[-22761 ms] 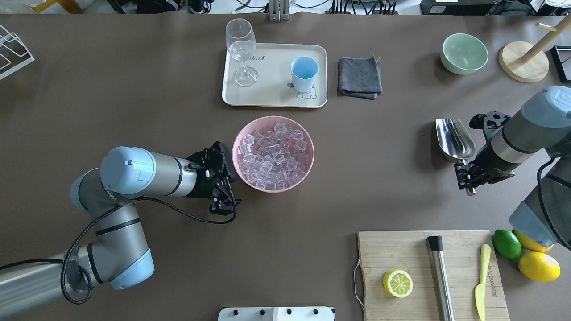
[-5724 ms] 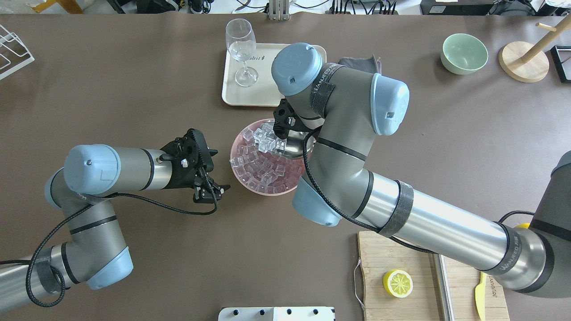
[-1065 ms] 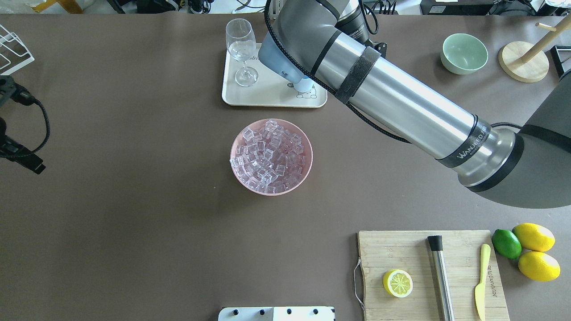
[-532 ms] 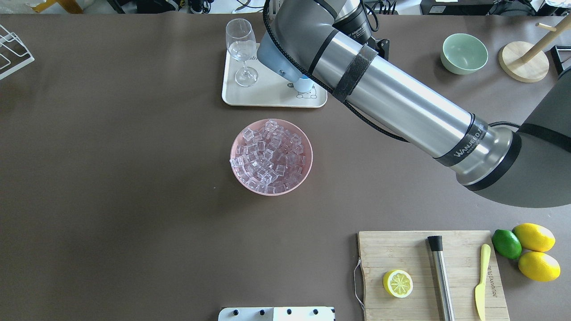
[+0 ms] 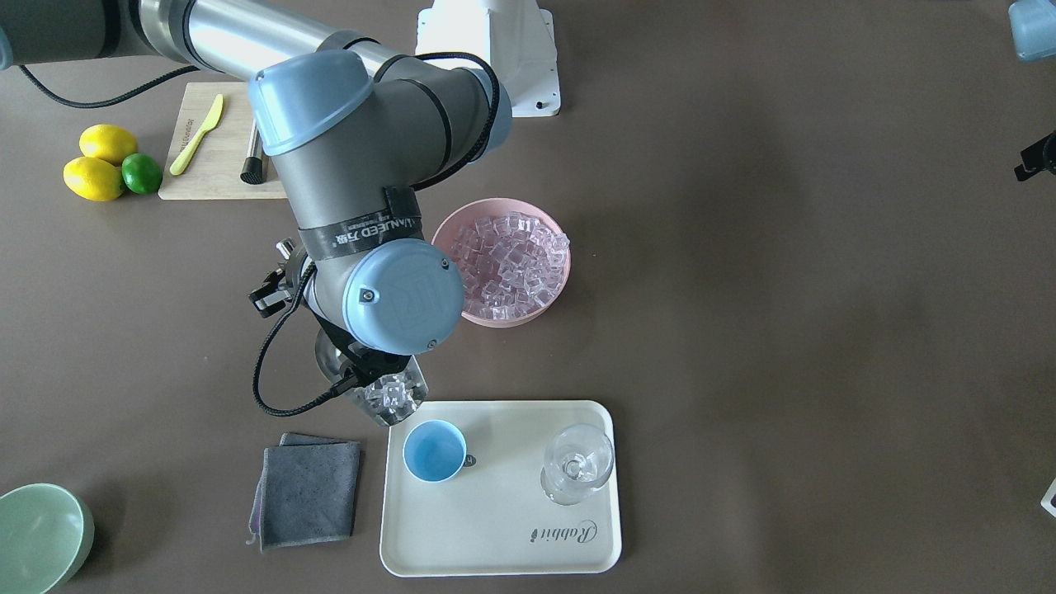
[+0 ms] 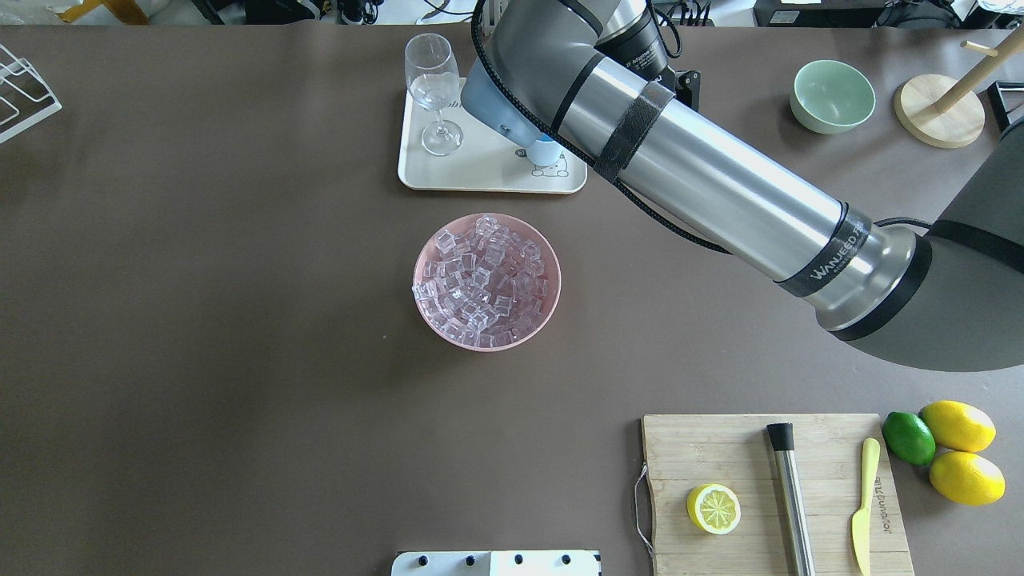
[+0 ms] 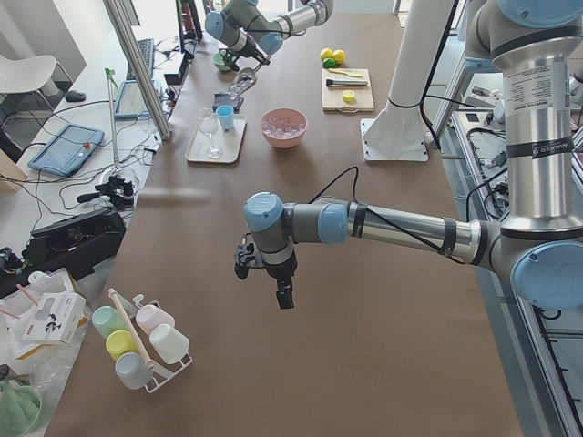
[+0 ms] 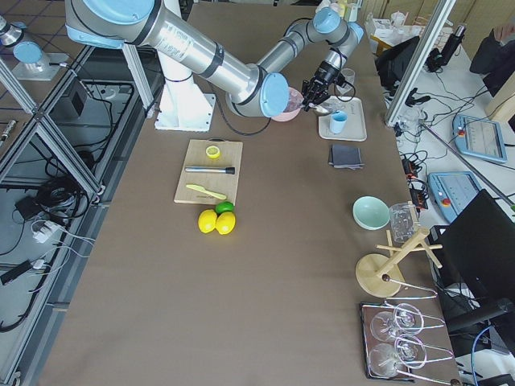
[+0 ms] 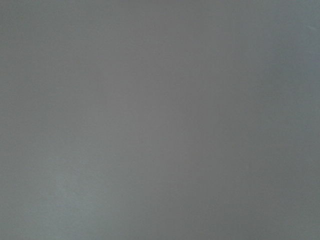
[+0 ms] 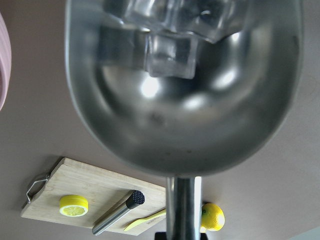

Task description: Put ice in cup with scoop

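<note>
My right gripper (image 5: pixel 279 280) is shut on the handle of the steel scoop (image 5: pixel 378 394), mostly hidden under the wrist. The scoop carries a few cubes of ice (image 5: pixel 393 393) and hangs over the tray's corner, just beside the light-blue cup (image 5: pixel 435 450). The cup's inside shows only blue. In the right wrist view the scoop (image 10: pixel 185 100) fills the upper middle of the frame, with ice (image 10: pixel 170 50) at its far lip. More ice (image 5: pixel 511 264) fills the pink bowl (image 5: pixel 500 322). My left gripper (image 7: pixel 273 287) hovers over bare table far from these; I cannot tell its state.
A wine glass (image 5: pixel 577 462) stands on the cream tray (image 5: pixel 495 544) beside the cup. A grey cloth (image 5: pixel 307 488) and a green bowl (image 5: pixel 37 536) lie nearby. The cutting board (image 6: pixel 768 448) holds a lemon half, a steel rod and a knife.
After scooping from the pink bowl, my right arm carried the loaded scoop to the tray; in the last second it only shifted slightly. My left gripper withdrew out of the overhead view.
</note>
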